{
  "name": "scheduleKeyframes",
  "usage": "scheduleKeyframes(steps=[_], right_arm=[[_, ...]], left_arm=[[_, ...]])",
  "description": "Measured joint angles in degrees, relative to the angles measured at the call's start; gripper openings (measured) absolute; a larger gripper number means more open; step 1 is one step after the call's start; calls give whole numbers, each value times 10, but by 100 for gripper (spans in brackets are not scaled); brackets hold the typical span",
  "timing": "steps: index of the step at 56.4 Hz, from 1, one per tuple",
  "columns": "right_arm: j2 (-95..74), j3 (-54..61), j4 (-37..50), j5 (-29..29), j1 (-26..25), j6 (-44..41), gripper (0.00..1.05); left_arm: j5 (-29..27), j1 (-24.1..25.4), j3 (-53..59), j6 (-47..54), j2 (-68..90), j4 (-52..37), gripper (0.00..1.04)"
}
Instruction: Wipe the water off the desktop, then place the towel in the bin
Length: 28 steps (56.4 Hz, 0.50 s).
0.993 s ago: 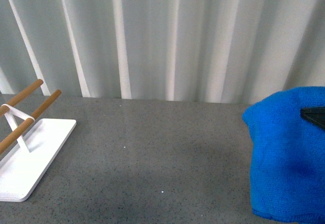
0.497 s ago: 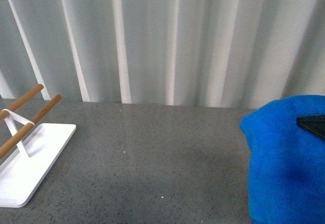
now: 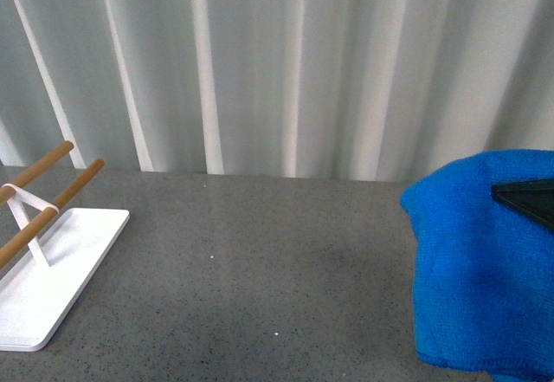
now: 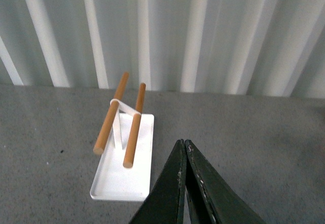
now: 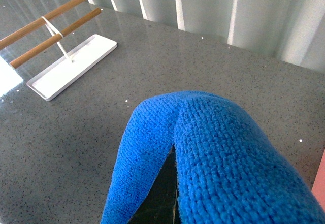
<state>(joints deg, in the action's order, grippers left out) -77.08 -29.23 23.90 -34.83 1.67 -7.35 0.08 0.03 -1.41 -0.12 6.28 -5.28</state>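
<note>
Front view, surface: the bench is dark grey, matte and finely speckled, and runs back to a pale pleated wall.
Front view, count: one white rack stands on the bench at the left and carries two wooden rods side by side. One towel is at the right.
Front view, towel: the bright blue cloth hangs in a bulky fold over the right fingers, of which only a dark tip pokes out. Whether its hem touches the bench cannot be told.
Left wrist view, surface: grey speckled bench, pleated wall behind.
Left wrist view, fingers: the left fingers are pressed together with nothing between them, above the bench on the near side of the rack.
Left wrist view, count: one rack, two rods, one white loop around them.
Right wrist view, towel: the cloth bulges in two lobes with a crease between. The right fingers pinch it and are mostly buried.
Right wrist view, bin: only one salmon-pink sliver of the bin shows at the picture's edge, beside the towel.
Right wrist view, count: one rack, two rods, well apart from the towel.
</note>
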Motion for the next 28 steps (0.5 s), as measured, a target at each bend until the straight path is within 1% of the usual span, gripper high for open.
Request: scheduleKeyframes(steps=[1,3,12,19,21,28], right_arm=[[-3,-3,0,1,1,0,3],[-13,-11,0,5,3,1,3],[-50,-46,2,31,19,7,3],[-104,-97,-23,77,42,24,3],[-128,-120,-41,96,52,33,3],[-206,-188,-102,141,83,59,3]], left_arm=[[0,0,0,0,-24,31,4],[0,0,0,0,-49,49,4],[0,0,0,0,-60,52,4],[0,0,0,0,-61,52,4],[0,0,0,0,-61,52,8],[0,0,0,0,-61,52,29]])
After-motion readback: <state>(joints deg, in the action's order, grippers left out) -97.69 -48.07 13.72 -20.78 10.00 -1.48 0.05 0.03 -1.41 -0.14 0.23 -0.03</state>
